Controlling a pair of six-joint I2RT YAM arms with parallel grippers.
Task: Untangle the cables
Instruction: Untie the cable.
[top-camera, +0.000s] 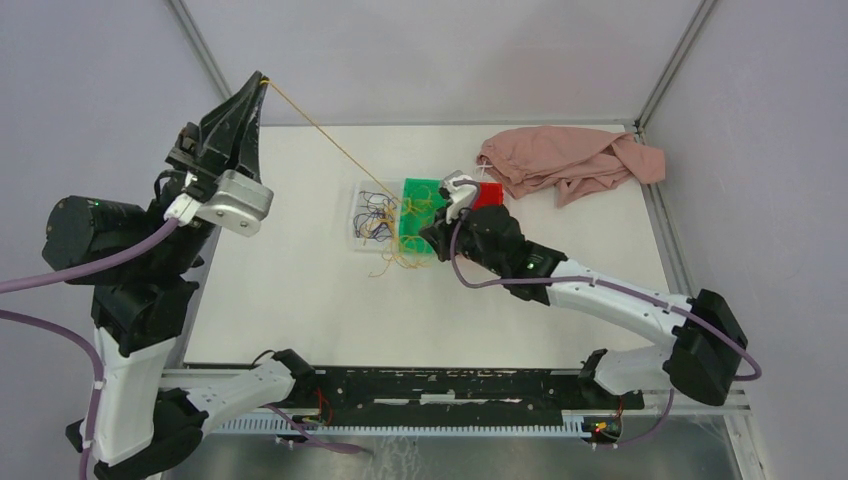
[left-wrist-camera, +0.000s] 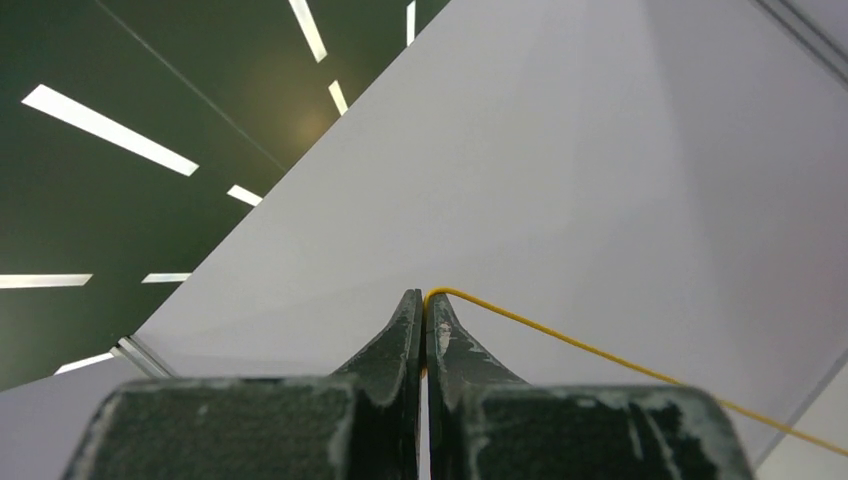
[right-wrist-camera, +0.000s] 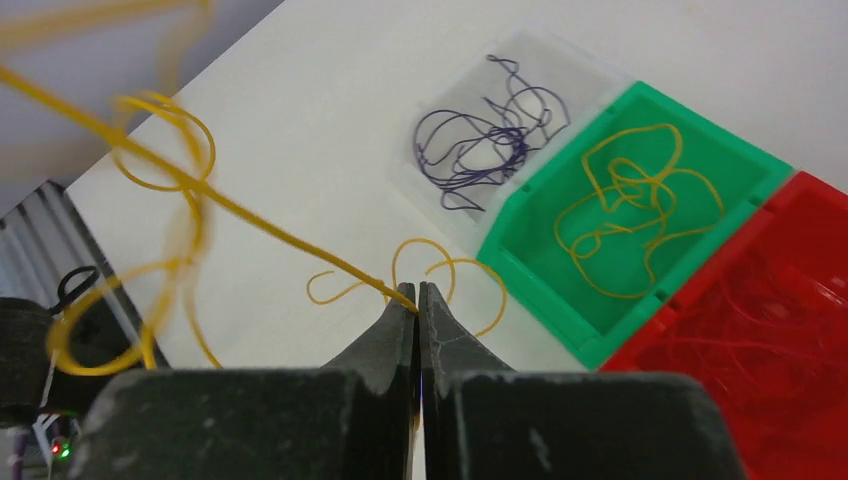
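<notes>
A yellow cable (top-camera: 320, 130) runs taut from my raised left gripper (top-camera: 262, 80) at the upper left down to the bins. In the left wrist view the left gripper (left-wrist-camera: 425, 298) is shut on this yellow cable (left-wrist-camera: 600, 352). My right gripper (top-camera: 428, 238) is low at the front of the green bin (top-camera: 418, 188). It is shut (right-wrist-camera: 418, 290) on a yellow cable (right-wrist-camera: 250, 215) among loose yellow loops (right-wrist-camera: 450, 270) above the table. Purple cables (right-wrist-camera: 480, 145) lie in a clear bin (right-wrist-camera: 560, 60), yellow cables (right-wrist-camera: 630, 205) in the green bin (right-wrist-camera: 530, 245), red cables (right-wrist-camera: 790, 350) in a red bin (right-wrist-camera: 690, 345).
A pink cloth (top-camera: 570, 160) lies crumpled at the back right of the white table (top-camera: 290, 300). The three bins sit side by side mid-table, with the clear bin (top-camera: 362, 232) on the left and the red bin (top-camera: 490, 195) on the right. Grey walls enclose the table.
</notes>
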